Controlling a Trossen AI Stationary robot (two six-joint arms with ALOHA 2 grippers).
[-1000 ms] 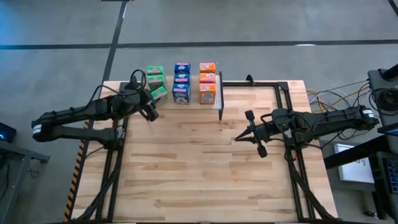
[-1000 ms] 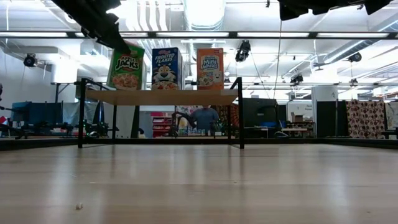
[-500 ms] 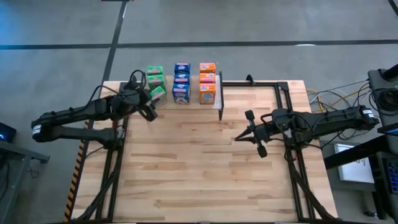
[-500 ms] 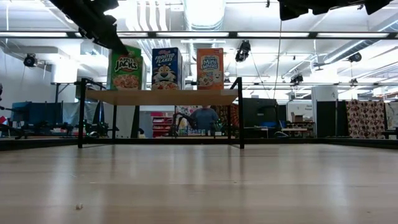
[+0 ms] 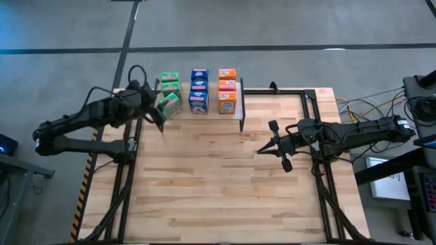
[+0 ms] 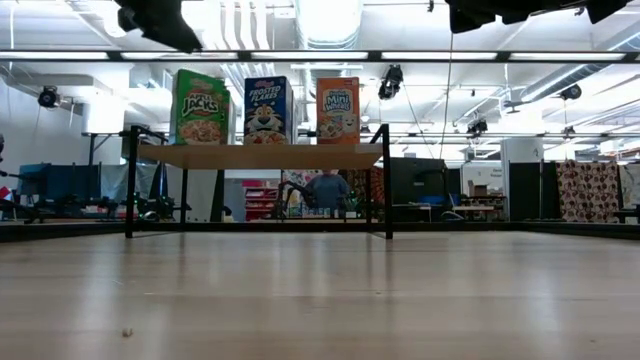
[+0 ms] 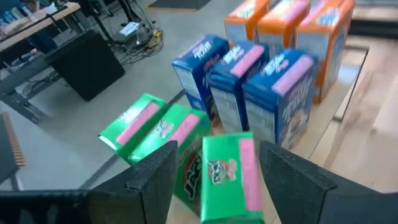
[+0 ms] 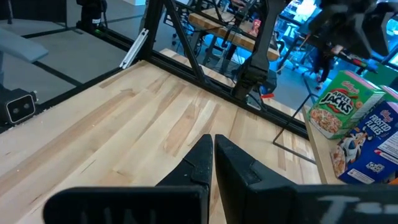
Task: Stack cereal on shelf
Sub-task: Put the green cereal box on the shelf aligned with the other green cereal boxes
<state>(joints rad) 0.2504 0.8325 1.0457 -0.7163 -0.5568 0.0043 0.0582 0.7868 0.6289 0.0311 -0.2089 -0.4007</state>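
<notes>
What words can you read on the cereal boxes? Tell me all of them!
"JACKS": on the front green box, standing on the shelf.
"FROSTED FLAKES": on the front blue box.
"Mini Wheats": on the front orange box.
"APPLE JACKS": the same green box, seen from the right wrist.
The smaller print on the boxes and their pink-striped tops is too small or blurred to read.

Surface: pale planked-wood surface (image 5: 225, 177), smooth, with a soft sheen in the low view.
Shelf: light-wood shelf board (image 6: 260, 156) on thin matt black metal legs (image 6: 130, 185).
Cereal: small printed cardboard cereal boxes (image 7: 273, 93), green, blue and orange, slightly glossy.
Hands: matt black left hand (image 7: 214, 180), plastic-looking.
Floor: dull grey floor (image 5: 286, 27), smooth.
</notes>
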